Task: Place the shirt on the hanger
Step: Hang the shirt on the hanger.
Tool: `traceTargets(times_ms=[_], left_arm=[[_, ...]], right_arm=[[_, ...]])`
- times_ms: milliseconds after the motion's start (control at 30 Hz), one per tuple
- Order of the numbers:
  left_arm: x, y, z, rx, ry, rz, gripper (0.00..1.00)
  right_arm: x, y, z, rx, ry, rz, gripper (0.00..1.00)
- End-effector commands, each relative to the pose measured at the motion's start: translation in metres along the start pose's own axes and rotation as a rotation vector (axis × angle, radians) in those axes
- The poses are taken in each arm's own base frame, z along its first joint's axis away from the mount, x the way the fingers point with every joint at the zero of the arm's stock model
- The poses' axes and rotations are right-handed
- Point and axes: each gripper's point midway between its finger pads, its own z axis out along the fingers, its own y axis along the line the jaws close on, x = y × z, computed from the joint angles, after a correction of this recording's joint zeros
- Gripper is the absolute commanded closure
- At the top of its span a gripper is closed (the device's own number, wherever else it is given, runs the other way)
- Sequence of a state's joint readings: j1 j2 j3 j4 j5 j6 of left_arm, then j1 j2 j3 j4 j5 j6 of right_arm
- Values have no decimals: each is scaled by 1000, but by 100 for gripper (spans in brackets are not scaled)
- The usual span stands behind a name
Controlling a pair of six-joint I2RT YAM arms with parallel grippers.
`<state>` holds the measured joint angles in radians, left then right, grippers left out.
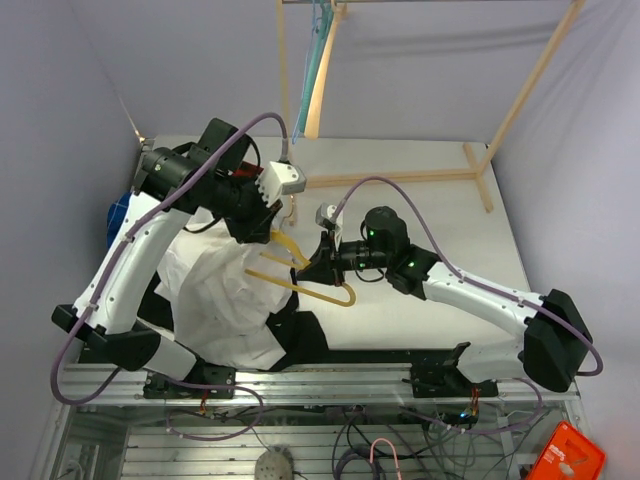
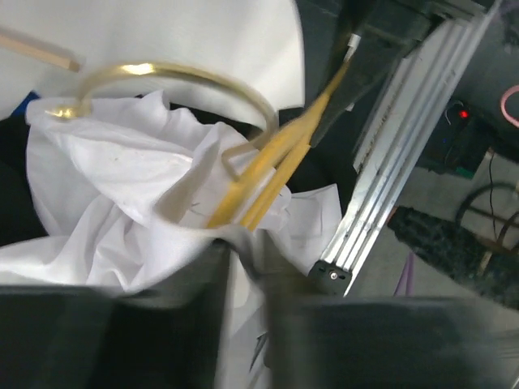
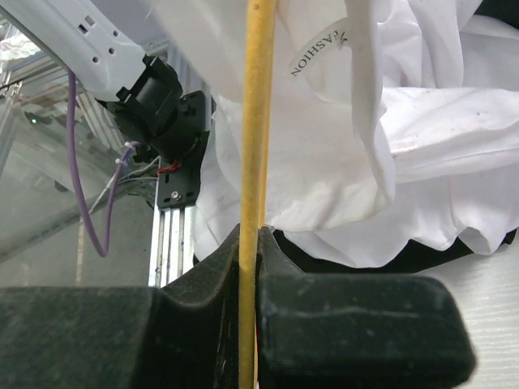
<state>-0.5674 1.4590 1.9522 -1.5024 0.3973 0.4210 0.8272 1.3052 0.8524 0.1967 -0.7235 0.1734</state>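
The white shirt [image 1: 215,295] lies bunched on the table's near left, partly over a black mat. The yellow hanger [image 1: 300,285] is held in the air over its right edge, with the hook [image 1: 290,212] pointing away from me. My right gripper [image 1: 303,270] is shut on one of the hanger's thin rods, which runs straight up between the jaws [image 3: 250,235] in the right wrist view, with the shirt [image 3: 422,162] behind it. My left gripper [image 1: 268,232] hovers by the hook. In its blurred wrist view the jaws [image 2: 243,251] stand close together with a fold of shirt [image 2: 113,186] between them, just below the hanger [image 2: 268,174].
A wooden rack [image 1: 480,170] stands at the back of the table, with a teal hanger [image 1: 318,40] hung on it. A blue object [image 1: 118,215] sits at the left edge. The aluminium rail [image 2: 405,138] runs along the near edge.
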Motion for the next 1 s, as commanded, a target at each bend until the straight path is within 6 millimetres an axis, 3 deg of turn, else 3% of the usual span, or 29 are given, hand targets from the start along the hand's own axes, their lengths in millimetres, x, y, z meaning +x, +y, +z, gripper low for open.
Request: traceTargets(times_ms=[0,67,167,267,333,400,500,667,800,867,967], left_arm=[[-23,-24,6,129,-63,24,53],[-29,-32,3,136,-74,27,5],[-43,-8,-29,-73,-128,111,2],[-58,39,-92,-465,-218,145,2],[-50,56,-132,-675,-247,184,2],[-30,62,-154,-786,-215,222,2],[11,60,-151,-776,-58,228,2],[73,38,-131,-657,82,247,1],[141,39,-92,-602,310,259,1],[150,33,-81,-572,299,260,1],[141,30,-73,-540,240,267,1]], right_arm=[[-23,13,7,-58,-75,-107,100],[-21,13,7,-58,-88,-110,100],[-13,8,7,-39,-74,-105,100],[-7,2,3,-5,-67,-98,100],[-3,-3,-1,17,-67,-91,100],[-3,-10,-6,50,-71,-86,100],[-2,-22,-13,113,-70,-74,100],[-4,-39,-25,198,-90,-62,100],[-6,-41,-28,200,-107,-52,100],[-7,-41,-27,197,-106,-48,100],[-8,-40,-25,183,-108,-44,100]])
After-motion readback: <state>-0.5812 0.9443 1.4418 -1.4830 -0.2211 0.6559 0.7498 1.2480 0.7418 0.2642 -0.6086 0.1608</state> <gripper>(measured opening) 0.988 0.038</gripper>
